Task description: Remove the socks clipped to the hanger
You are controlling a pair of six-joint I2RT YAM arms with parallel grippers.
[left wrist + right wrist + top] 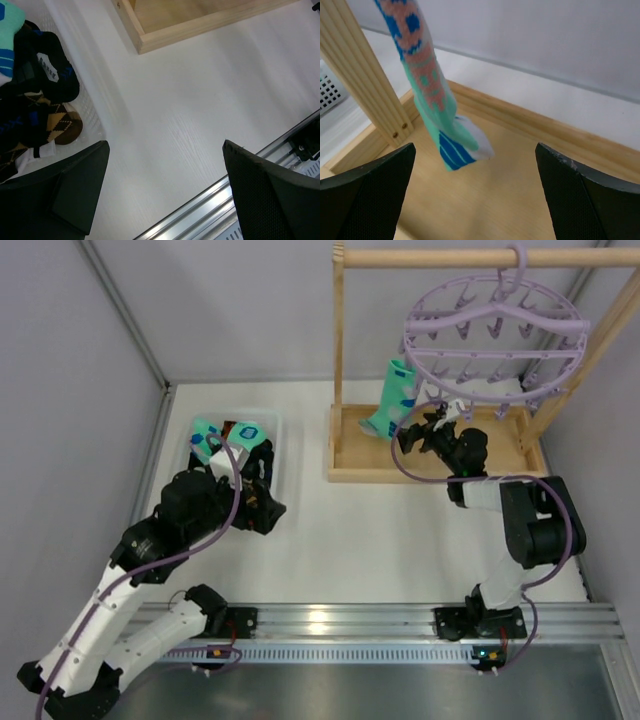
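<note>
Turquoise sock (396, 397) hangs vertical, toe down

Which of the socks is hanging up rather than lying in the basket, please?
The turquoise sock with blue marks, dangling under the lilac hanger beside the wooden post; the other socks lie heaped in the white basket on the left.
</note>
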